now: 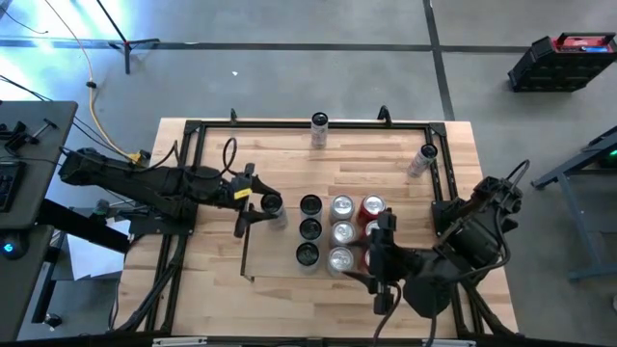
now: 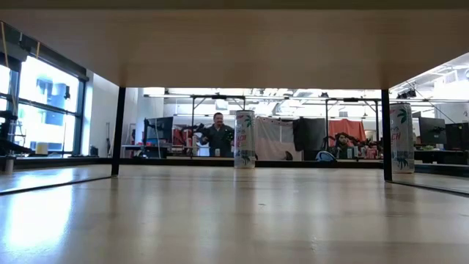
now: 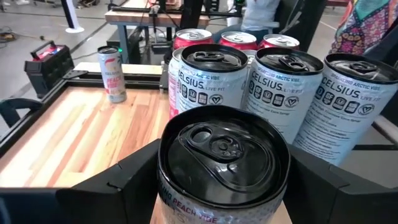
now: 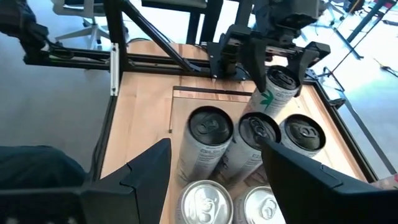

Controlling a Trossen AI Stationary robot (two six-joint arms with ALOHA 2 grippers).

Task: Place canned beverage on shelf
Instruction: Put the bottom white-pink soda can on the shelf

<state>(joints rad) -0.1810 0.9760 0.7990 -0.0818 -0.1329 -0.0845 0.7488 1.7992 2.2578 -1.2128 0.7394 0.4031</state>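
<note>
Meanwhile, left gripper (image 1: 271, 206) reaches level into the shelf (image 1: 247, 253), clasping a can (image 3: 222, 163); right gripper (image 1: 378, 258) waits wide.

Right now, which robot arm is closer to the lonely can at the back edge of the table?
Left. Its gripper sits nearer that can; the right gripper is farther, beyond the can cluster.

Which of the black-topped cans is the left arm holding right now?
The black-topped can at the shelf's left edge, between the left end effector's fingers; the other three stand free in a column to its right.
</note>
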